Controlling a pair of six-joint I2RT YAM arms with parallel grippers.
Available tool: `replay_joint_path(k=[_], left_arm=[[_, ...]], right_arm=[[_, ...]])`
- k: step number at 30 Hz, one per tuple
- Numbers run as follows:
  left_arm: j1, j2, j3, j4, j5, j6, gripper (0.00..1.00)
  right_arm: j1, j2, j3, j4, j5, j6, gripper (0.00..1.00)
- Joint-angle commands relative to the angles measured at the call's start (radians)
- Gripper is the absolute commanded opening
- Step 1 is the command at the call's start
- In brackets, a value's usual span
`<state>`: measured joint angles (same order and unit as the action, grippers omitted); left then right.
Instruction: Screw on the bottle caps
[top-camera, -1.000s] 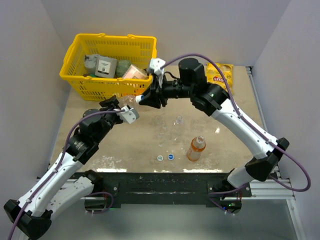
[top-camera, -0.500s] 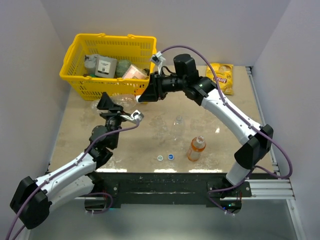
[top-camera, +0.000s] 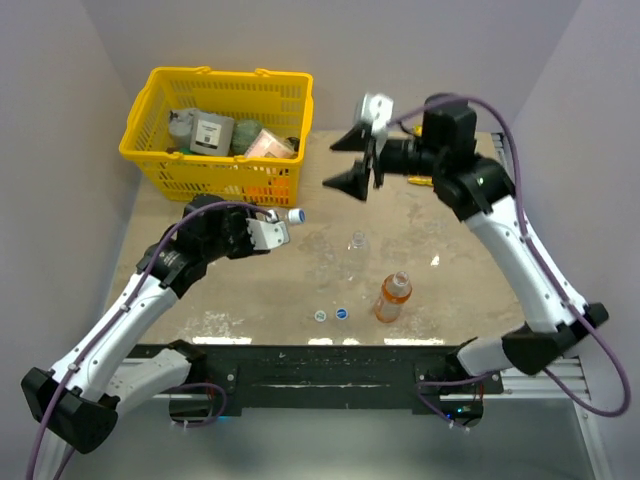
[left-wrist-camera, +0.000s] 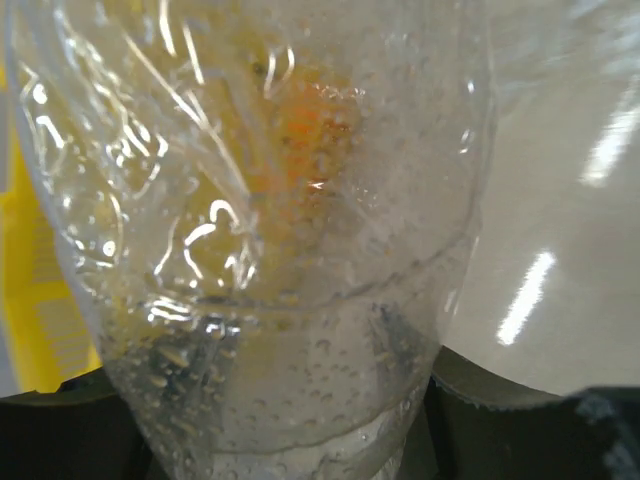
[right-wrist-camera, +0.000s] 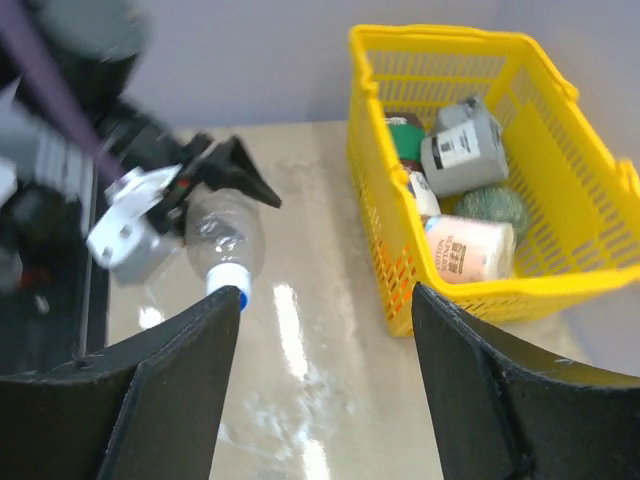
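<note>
Left gripper (top-camera: 264, 232) clamps the clear bottle (right-wrist-camera: 225, 232) sideways, blue cap (right-wrist-camera: 226, 278) on it. Right gripper (top-camera: 350, 160) gapes wide, well apart. Labels in the yellow basket (top-camera: 225, 78) are unreadable.

- A yellow basket (top-camera: 228, 76) stands at the far left of the beige table (top-camera: 300, 285).
- Inside it lie a grey box with a white label (top-camera: 212, 133), a dark green ball (right-wrist-camera: 495, 205) and a pink-and-white packet (top-camera: 268, 145).
- A black rail (top-camera: 320, 365) runs along the table's near edge.
</note>
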<state>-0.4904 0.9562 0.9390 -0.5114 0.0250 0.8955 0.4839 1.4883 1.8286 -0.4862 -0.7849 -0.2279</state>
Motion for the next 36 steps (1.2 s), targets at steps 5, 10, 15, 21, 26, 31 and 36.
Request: replay_joint_path(k=[5,10,15,21,26,31,36], left_arm=[[0.006,0.121,0.201,-0.386,0.546,-0.093,0.0],[0.006,0.115,0.21,-0.358,0.567,-0.107,0.0],[0.006,0.107,0.221,-0.342,0.552,-0.101,0.0],[0.006,0.093,0.219,-0.351,0.543,-0.076,0.0],[0.006,0.084,0.213,-0.349,0.533,-0.06,0.0],[0.007,0.076,0.208,-0.325,0.518,-0.05,0.0],[0.004,0.015,0.152,-0.132,0.357,-0.105,0.0]], right_arm=[[0.255,-0.287,-0.322,-0.235,0.176,-0.898,0.7],[0.326,-0.286,-0.325,-0.284,0.211,-0.975,0.67],[0.367,-0.244,-0.295,-0.265,0.233,-0.955,0.63],[0.403,-0.203,-0.27,-0.259,0.227,-0.958,0.52],[0.41,-0.192,-0.261,-0.261,0.225,-0.967,0.44],[0.412,-0.186,-0.255,-0.265,0.219,-0.97,0.26],[0.41,-0.094,-0.195,-0.183,0.213,-0.646,0.0]])
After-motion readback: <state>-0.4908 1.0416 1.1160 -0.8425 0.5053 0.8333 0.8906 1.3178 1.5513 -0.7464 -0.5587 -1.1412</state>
